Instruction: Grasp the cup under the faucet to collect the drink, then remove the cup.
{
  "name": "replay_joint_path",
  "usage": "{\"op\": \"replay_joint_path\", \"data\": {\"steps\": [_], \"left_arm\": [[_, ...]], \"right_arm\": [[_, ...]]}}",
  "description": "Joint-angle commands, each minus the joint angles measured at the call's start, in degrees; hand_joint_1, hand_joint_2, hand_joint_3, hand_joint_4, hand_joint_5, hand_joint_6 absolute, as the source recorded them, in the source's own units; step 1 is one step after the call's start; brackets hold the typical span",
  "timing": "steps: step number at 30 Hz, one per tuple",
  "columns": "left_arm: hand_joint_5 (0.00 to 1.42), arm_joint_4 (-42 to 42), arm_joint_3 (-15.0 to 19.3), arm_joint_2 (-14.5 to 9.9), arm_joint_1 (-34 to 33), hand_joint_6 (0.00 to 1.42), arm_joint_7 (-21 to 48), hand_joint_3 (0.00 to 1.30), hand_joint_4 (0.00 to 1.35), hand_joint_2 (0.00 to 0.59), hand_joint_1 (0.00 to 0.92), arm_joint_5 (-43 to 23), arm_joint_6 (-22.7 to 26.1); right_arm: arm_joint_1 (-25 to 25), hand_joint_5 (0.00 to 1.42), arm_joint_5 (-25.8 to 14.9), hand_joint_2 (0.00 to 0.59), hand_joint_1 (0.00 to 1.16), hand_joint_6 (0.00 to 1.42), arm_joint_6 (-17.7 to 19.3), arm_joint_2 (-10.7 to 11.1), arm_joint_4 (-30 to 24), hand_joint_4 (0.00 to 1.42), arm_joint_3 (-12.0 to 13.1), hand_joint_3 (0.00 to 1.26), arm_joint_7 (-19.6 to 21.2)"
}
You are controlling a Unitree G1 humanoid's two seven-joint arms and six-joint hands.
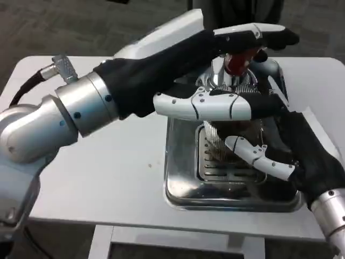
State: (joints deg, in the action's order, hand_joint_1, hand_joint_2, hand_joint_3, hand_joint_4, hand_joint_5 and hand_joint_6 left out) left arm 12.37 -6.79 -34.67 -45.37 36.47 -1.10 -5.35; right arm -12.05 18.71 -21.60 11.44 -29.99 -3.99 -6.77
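A clear ribbed cup (214, 141) is held up above the silver drip tray (183, 189) under the chrome faucet (222, 81); my hands hide most of it. My right hand (294, 156) comes in from the lower right and grips the cup, its fingers (257, 156) curled across the cup's front. My left hand (226, 70) reaches across from the left to the faucet's red tap handle (239, 60). It holds the handle with fingers (259, 33) over the top and the thumb (210, 105) below. I cannot tell whether any drink is in the cup.
The tray and faucet stand right of centre on the white table (108, 162). The table's front edge runs close below the tray. My left forearm (81, 108) crosses the table's left half. Dark carpet lies beyond the table's far edge.
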Motion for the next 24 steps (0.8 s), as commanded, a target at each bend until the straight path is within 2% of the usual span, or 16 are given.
{"op": "replay_joint_path", "data": {"steps": [1, 8, 19, 24], "left_arm": [[0.23, -0.99, 0.80, 0.45, 1.66, 0.21, 0.97, 0.18, 0.16, 0.122, 0.140, -0.84, 0.98], [0.24, -0.99, 2.23, 2.02, 1.29, 0.22, 1.07, 0.18, 0.16, 0.131, 0.141, -2.28, 1.52], [0.25, 0.04, 5.05, 3.11, 1.01, 0.23, -0.12, 0.18, 0.16, 0.134, 0.154, -4.32, 1.48], [0.26, 0.69, 6.52, 2.85, 0.32, 0.24, -0.05, 0.18, 0.17, 0.135, 0.162, -5.00, 1.79]], "right_arm": [[1.02, 0.06, -0.25, 0.262, 0.62, 0.13, 0.33, -0.15, -0.73, 0.01, 0.12, 0.00, 0.13], [1.21, 0.06, -0.39, 0.261, 0.62, 0.13, 0.42, -0.10, -0.92, 0.01, 0.54, 0.00, 0.08], [1.17, 0.06, -0.13, 0.266, 0.61, 0.13, -0.09, -0.21, -1.42, 0.01, 0.42, 0.00, 0.07], [1.09, 0.06, -0.17, 0.268, 0.60, 0.13, -0.21, -0.28, -1.60, 0.01, 0.46, 0.00, 0.13]]}}
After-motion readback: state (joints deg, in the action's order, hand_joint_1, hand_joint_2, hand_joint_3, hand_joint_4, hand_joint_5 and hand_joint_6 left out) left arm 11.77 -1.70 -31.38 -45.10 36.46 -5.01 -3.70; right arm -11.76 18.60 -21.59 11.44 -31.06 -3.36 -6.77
